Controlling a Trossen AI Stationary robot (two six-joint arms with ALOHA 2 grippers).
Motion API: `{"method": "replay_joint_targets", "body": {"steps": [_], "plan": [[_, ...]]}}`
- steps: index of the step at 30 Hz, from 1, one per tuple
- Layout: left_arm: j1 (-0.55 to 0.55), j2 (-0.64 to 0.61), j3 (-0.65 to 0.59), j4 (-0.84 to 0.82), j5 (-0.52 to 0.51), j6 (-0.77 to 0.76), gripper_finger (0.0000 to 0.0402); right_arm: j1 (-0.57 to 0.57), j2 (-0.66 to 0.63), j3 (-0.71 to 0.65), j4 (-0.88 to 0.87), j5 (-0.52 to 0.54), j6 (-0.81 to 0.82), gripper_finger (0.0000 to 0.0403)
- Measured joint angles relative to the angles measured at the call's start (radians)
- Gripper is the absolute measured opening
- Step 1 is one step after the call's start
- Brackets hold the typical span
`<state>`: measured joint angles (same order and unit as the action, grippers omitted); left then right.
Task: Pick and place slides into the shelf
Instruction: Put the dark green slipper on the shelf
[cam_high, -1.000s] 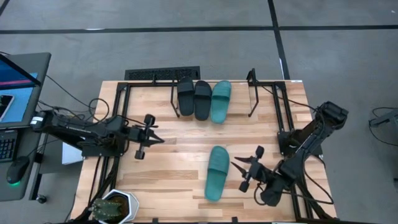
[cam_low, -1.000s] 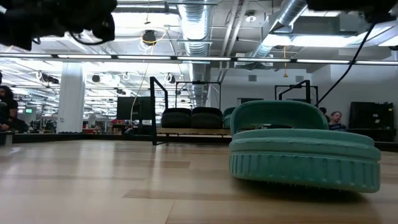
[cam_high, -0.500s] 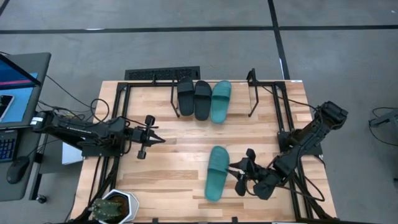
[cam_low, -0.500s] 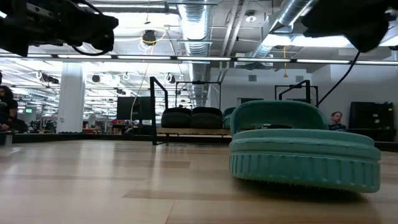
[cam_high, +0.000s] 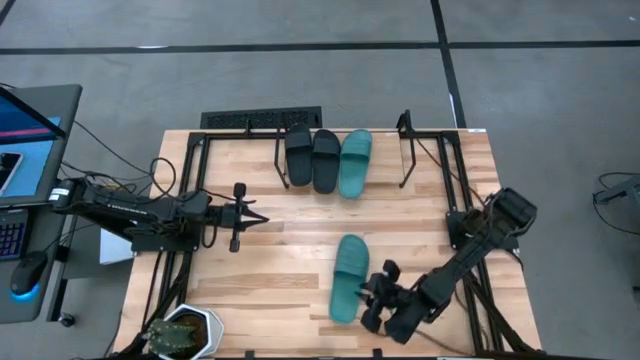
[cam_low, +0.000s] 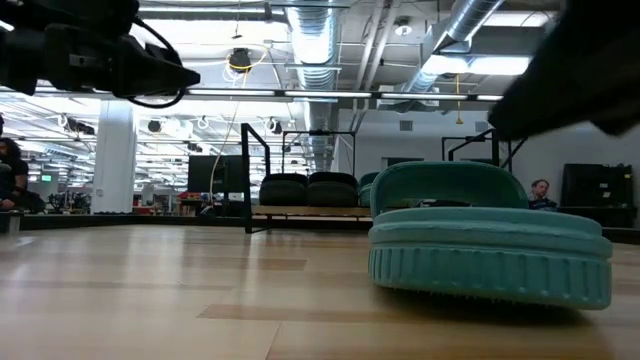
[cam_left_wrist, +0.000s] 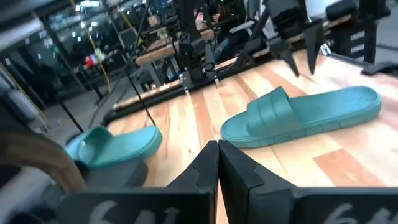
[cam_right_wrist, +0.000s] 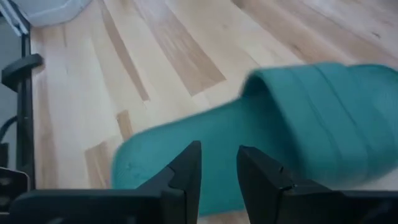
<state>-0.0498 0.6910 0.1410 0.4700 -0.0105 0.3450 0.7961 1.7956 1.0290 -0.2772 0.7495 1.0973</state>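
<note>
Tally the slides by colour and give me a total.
Black slides: 2, side by side in the shelf.
Teal slides: 2, one in the shelf, one loose on the table.
Total: 4

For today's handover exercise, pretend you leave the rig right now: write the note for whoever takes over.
Left gripper: shut, empty, over the table's left middle.
Right gripper: open, empty, at the heel of the loose teal slide near the table's front.
Shelf at the back holds two black slides and one teal slide.
Done: three of four placed.
Left: grasp the loose teal slide and set it in the shelf.
</note>
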Motion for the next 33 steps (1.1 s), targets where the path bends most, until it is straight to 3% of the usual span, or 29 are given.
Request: {"method": "replay_joint_targets", "body": {"steps": [10,16,25,33], "plan": [[0.0,0.0,0.0,0.012,0.002,0.012,0.0,0.04,0.219,0.485,-0.514,-0.001,0.029,0.0068],[0.0,0.0,0.0,0.011,0.002,0.011,0.0,0.053,0.358,0.731,-0.761,-0.203,0.026,0.0051],[0.0,0.0,0.001,-0.026,0.002,-0.055,0.0,-0.022,0.5,0.88,-0.755,-0.356,-0.196,0.0038],[-0.001,0.001,0.001,-0.075,0.001,-0.095,0.0,-0.106,0.534,0.943,-0.759,-0.528,-0.345,0.0023]]}}
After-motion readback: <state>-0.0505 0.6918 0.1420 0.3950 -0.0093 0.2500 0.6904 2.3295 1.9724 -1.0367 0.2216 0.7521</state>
